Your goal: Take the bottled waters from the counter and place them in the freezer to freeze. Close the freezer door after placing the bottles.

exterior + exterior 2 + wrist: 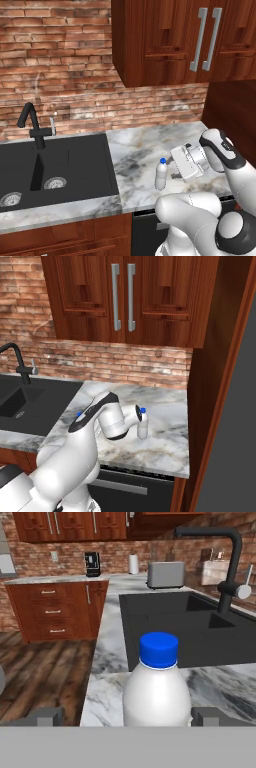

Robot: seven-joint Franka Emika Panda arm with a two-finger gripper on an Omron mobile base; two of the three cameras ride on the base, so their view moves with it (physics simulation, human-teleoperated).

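- White arm's gripper (125, 717): fingers spread wide, 1 on each side of the bottle, not closed on it.
- Bottled water (161, 174): 2 blue-capped bottles upright on the marble counter (145, 145), right of the black sink (55, 170).
- Brick wall (55, 65): far behind.

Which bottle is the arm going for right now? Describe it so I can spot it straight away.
Find the marble counter to the right of the black sink. On it stands a small whitish bottle with a blue cap, upright, framed by the open end effector. It is the left one of two such bottles on that stretch.
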